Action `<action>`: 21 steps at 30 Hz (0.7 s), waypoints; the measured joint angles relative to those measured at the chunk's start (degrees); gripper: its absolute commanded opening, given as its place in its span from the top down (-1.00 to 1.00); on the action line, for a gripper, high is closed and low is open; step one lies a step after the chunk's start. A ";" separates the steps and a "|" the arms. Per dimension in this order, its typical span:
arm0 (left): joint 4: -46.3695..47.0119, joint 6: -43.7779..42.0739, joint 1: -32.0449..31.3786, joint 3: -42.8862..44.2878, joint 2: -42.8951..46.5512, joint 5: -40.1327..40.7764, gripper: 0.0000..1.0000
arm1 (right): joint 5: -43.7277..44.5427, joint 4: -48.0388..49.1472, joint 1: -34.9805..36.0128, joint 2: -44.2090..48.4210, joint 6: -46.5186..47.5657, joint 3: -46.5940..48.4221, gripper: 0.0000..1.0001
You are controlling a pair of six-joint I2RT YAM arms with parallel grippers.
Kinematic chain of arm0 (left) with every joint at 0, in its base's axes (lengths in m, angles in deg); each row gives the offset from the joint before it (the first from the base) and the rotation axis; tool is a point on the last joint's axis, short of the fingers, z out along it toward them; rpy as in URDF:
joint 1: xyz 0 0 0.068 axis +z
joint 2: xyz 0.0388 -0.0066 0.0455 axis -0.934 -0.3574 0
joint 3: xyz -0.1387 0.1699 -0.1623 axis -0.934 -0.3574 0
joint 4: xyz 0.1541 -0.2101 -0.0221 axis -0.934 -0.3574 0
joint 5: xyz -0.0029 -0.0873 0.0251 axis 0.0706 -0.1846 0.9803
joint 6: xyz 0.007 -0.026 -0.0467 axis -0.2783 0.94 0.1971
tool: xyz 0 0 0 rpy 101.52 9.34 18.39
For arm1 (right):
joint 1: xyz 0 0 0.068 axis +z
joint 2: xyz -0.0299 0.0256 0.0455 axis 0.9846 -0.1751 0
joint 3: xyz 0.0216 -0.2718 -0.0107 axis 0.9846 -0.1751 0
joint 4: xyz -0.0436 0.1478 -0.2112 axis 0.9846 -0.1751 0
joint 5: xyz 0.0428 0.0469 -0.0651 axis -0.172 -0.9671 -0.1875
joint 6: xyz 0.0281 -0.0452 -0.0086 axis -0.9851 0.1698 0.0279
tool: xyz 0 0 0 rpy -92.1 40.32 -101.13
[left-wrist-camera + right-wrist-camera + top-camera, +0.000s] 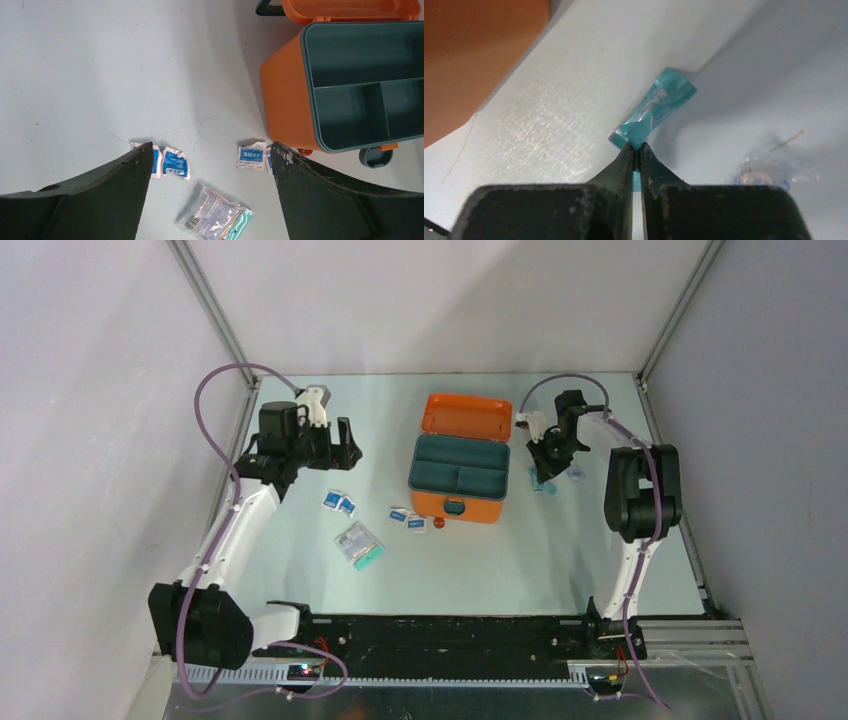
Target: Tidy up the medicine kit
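Pale grey table carries the medicine kit near its far middle, lid back, teal tray showing. Right pincer, by the kit's right side, is pinched tight on a teal packet. Left pincer hangs wide apart, holding nothing, above blue-white packets.

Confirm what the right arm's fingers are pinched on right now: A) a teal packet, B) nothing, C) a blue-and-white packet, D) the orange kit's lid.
A: in the right wrist view the right gripper has its fingers closed together on the near edge of the teal packet.
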 measured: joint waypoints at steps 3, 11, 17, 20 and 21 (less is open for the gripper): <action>0.00 0.00 0.00 0.00 0.04 0.00 -0.83 | 0.00 -1.09 -0.26 3.06 -0.79 -0.81 0.89; 0.00 0.02 0.00 0.00 0.04 -0.04 -0.83 | -0.02 -2.84 -0.42 16.81 -2.67 -1.03 0.90; -0.02 0.02 0.00 0.00 0.09 -0.13 -0.83 | -0.87 -3.80 4.24 23.15 -4.09 2.36 0.90; 0.00 0.00 0.00 -0.02 0.33 -0.24 -0.83 | -1.68 -2.60 9.86 25.24 -4.55 3.87 0.90; 0.04 0.00 0.00 -0.13 0.50 -0.24 -0.83 | -2.14 -2.12 11.87 25.83 -4.74 4.07 0.89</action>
